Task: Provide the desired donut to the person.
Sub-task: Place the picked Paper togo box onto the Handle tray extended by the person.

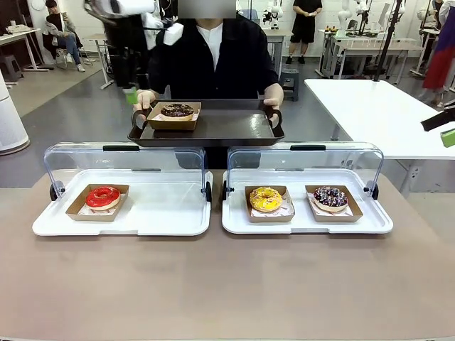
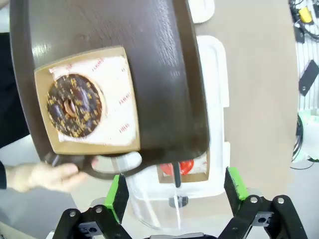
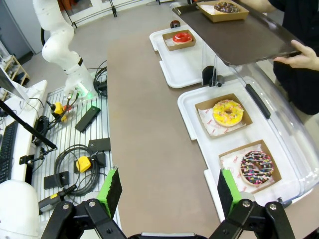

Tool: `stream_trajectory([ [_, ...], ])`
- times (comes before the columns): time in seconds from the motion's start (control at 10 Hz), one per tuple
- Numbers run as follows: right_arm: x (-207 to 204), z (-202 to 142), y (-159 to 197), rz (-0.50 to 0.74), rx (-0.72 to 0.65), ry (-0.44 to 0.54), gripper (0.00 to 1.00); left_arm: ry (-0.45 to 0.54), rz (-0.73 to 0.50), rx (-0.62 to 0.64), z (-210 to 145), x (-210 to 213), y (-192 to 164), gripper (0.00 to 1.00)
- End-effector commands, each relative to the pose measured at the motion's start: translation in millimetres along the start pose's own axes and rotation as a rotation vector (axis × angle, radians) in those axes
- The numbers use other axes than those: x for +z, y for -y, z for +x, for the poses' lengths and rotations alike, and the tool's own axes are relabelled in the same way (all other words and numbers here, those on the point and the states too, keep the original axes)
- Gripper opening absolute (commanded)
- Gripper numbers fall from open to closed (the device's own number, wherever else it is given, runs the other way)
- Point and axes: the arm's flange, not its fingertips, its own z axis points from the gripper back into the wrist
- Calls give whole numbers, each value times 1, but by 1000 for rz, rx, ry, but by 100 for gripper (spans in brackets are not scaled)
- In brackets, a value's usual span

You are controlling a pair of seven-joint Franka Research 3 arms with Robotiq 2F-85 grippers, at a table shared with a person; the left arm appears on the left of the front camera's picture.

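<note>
Donut [image 1: 177,110] with dark chocolate icing and pale crumbs sits in a shallow brown paper box [image 1: 158,121] at the left end of the dark serving tray [image 1: 213,135]. The person [image 1: 234,64] holds that tray level by both handles, just beyond the far edge of the table [image 1: 227,284]. It looks light and soft, with icing that would smear under any pressure, so I judge the stiff rim of the paper box the place to take hold, never the donut itself. The box is thin, might buckle if squeezed hard, and may well slide on the smooth tray. The left tool [image 2: 175,191] hangs by the tray's left handle, close to the hand [image 1: 144,97] gripping it, with its green pads apart and nothing between them. On the table, from the left, a white tray [image 1: 121,229] under a raised clear lid [image 1: 128,160] carries a red donut [image 1: 103,196] in its own box. A second white tray [image 1: 306,229] carries a yellow donut [image 1: 266,199], then a sprinkled donut [image 1: 330,197]. The right tool [image 3: 168,189] waits well off to the right, pads apart and empty. The table is smooth, matte and bare along the near side. Beyond it lies a grey floor [image 1: 78,114], and a white table [image 1: 370,106] stands at the right.
</note>
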Motion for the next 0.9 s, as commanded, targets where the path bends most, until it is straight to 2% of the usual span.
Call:
stream_trajectory([
  [0.0,0,1,0,5,14,22,100,42,28,2,-36,-21,42,100],
  [0.4,0,1,0,5,14,22,100,54,17,34,-63,-37,74,100],
  [0.8,0,1,0,5,14,22,100,25,2,44,-61,-29,60,100],
])
